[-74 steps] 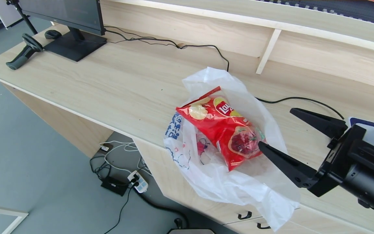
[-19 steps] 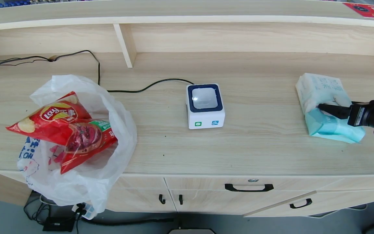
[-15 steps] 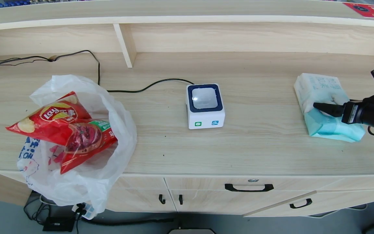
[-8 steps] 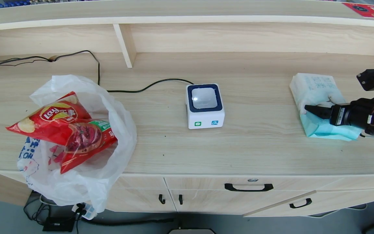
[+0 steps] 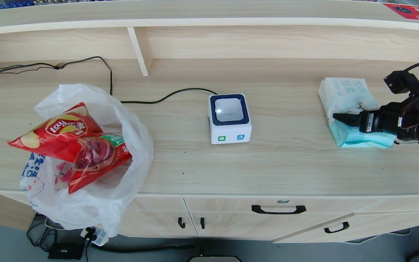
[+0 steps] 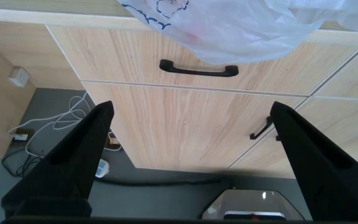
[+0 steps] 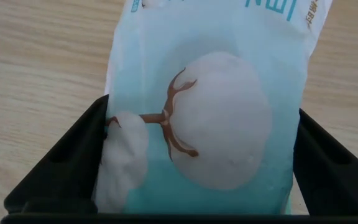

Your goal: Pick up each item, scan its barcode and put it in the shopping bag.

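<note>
Both jaws of the right gripper straddle the tissue pack.

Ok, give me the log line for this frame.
phase: grasp | right end effector: open around tissue pack | left end effector: open, facing drawers | chips: in shopping bag | scanner: mid-counter

A black cable lies on the wooden desk, which has a thin upright divider at the back and drawers with black handles below.

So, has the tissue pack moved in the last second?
Yes. The tissue pack, between the open jaws of the right hand, shifted toward the scanner.
</note>
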{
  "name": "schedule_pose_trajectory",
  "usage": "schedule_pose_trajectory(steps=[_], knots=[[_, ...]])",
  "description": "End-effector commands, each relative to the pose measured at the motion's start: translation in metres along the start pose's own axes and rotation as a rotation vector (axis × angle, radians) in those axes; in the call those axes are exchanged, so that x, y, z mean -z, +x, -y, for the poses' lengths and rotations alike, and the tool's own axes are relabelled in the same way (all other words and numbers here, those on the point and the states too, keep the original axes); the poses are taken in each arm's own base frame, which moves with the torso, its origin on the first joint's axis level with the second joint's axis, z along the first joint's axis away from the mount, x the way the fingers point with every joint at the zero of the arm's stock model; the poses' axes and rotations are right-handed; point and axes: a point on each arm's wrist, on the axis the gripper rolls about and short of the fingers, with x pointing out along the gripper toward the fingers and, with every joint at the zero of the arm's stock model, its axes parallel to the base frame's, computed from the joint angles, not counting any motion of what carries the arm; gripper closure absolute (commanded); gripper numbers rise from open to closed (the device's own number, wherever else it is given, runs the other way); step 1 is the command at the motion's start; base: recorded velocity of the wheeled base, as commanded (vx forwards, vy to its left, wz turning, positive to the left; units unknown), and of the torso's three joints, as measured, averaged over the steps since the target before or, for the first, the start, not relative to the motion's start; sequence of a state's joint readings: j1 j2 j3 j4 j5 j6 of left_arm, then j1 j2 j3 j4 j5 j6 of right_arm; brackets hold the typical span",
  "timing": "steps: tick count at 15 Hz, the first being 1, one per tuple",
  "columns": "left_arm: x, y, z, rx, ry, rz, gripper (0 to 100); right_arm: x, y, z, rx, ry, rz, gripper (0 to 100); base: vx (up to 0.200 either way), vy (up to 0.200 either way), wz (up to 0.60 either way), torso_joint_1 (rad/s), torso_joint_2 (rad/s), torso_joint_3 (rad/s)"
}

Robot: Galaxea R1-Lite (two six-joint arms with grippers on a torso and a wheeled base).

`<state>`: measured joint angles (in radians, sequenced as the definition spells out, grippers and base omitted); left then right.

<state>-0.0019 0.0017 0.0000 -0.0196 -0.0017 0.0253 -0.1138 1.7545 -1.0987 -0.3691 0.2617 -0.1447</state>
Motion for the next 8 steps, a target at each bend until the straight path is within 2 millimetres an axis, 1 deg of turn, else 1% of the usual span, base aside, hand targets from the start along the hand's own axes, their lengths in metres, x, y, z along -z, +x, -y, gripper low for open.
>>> schedule_pose_trajectory(steps=[1, 4, 8], knots=[[0.000, 0.000, 0.000, -0.001, 0.001, 0.001, 0, -0.007, -0.001, -0.001, -0.005, -0.011, -0.009, 100, 0.000, 0.000, 0.00, 0.000, 0.00, 0.000], [0.000, 0.000, 0.000, -0.001, 0.001, 0.001, 0, -0.010, -0.004, -0.002, -0.009, -0.014, 0.004, 100, 0.000, 0.000, 0.00, 0.000, 0.00, 0.000], [0.000, 0.000, 0.000, -0.001, 0.001, 0.001, 0, -0.024, -0.021, -0.006, -0.007, -0.014, 0.050, 100, 0.000, 0.000, 0.00, 0.000, 0.00, 0.000]])
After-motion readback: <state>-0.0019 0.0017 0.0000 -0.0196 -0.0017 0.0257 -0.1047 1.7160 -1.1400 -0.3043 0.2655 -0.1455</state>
